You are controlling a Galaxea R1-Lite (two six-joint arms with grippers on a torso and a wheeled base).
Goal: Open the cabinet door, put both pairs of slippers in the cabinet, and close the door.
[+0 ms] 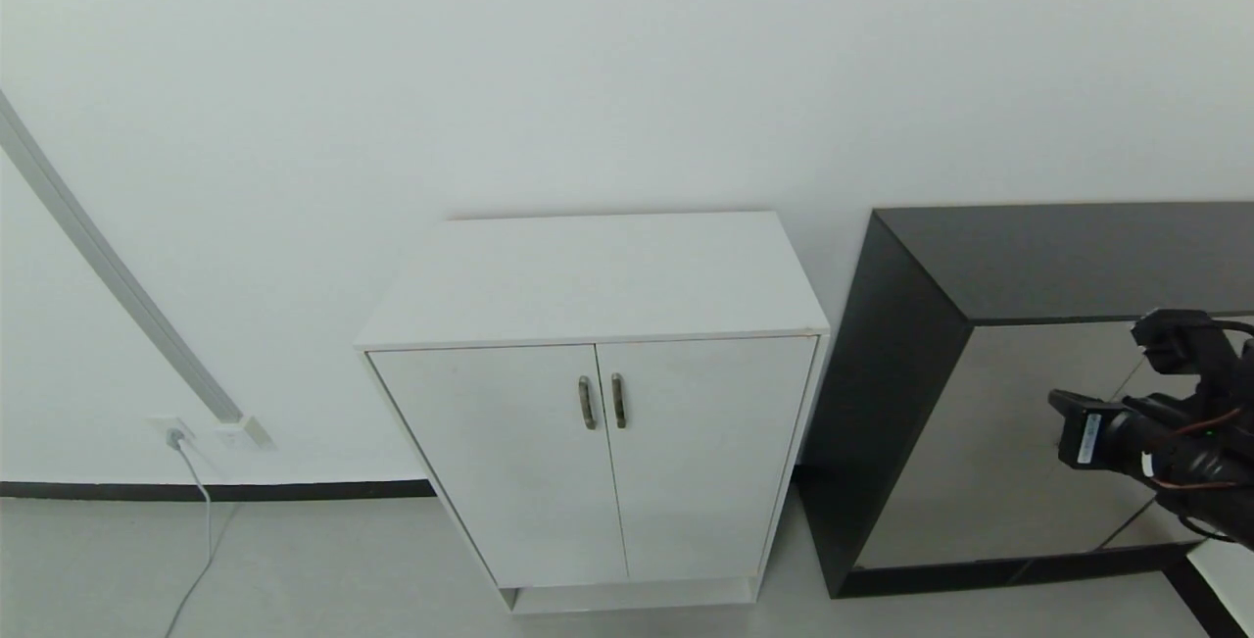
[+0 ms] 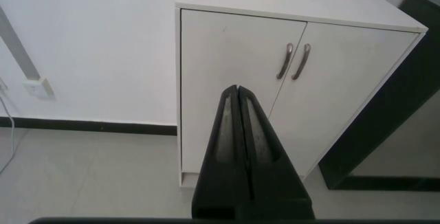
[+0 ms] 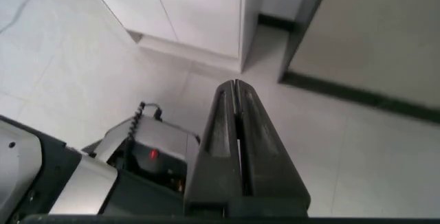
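Here, left of the cabinet (image 1: 593, 324) sits a wall socket (image 1: 174, 434), the cabinet's two doors (image 1: 509, 452) are closed with handles (image 1: 587, 402) side by side, a dark cabinet (image 1: 887, 393) stands right of it, and the left gripper (image 2: 238, 95) and right gripper (image 3: 237, 90) each have fingers pressed together, holding nothing.

A white wall (image 1: 627, 60) is crossed on the left by a pale grey trunking strip (image 1: 108, 270), fixed on a slant and ended at a small white box (image 1: 243, 433). Just beside it a wall socket (image 1: 168, 427) is mounted, and a grey cable (image 1: 206, 520) is trailed from it onto the pale floor (image 1: 313, 560). A black skirting band (image 1: 216, 490) is run along the wall's foot. At the right a large black cabinet with glossy doors (image 1: 901, 344) is stood on the floor.
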